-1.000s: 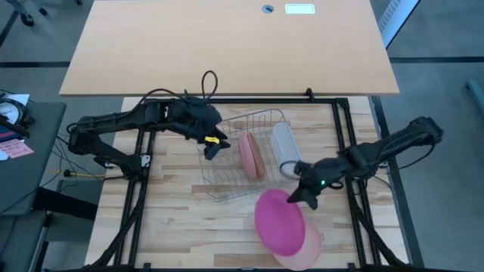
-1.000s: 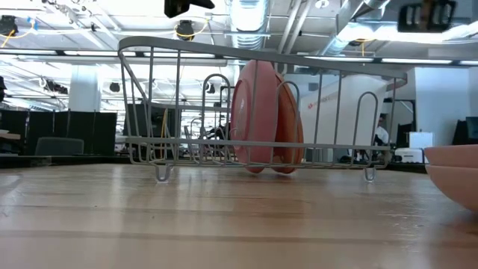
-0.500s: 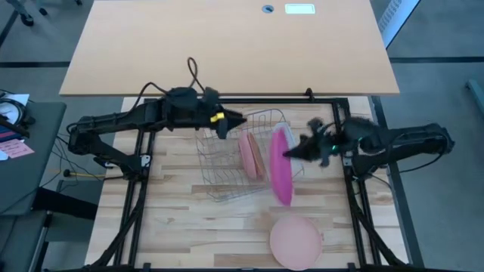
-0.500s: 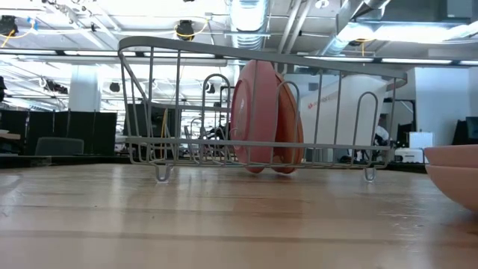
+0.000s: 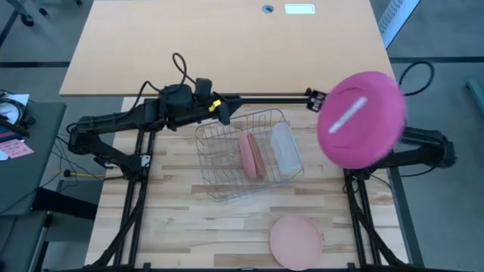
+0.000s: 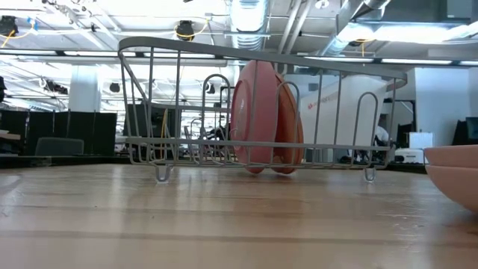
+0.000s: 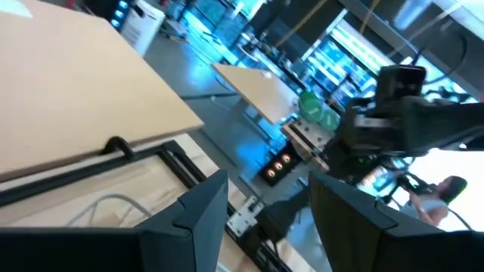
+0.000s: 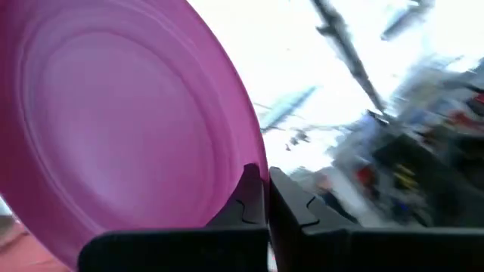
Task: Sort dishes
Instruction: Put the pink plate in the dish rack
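Note:
A bright magenta plate [image 5: 361, 119] hangs high over the table's far right, one broad face turned up at the high camera. My right gripper [image 8: 266, 180] is shut on it; in the high view the plate hides the gripper. Two salmon-orange plates [image 5: 251, 155] stand on edge in the wire rack [image 5: 219, 177]. A pale pink plate [image 5: 296, 240] lies flat on the table near the front edge. My left gripper [image 5: 224, 112] hovers open over the rack's far left corner, pointing level, with nothing between its fingers [image 7: 198, 215]. My right gripper pinches the magenta plate's rim [image 8: 253, 162] between its two fingers, one finger on each face. The plate is lifted clear of the table and the rack. It stands out tilted beyond the fingers.
A translucent tub [image 5: 283, 147] lies in the rack's right part, beside the salmon plates [image 6: 258, 116]. A bare light-brown table [image 5: 227, 45] stands beyond the far edge. Black frame rails [image 5: 265, 98] run around the wooden top.
My right gripper has lifted the magenta plate off the pale pink plate near the front edge. It has swung it up past the rack toward the far right, tipping it from flat through edge-on to face up. My left gripper has risen and tipped from slanting down to level.

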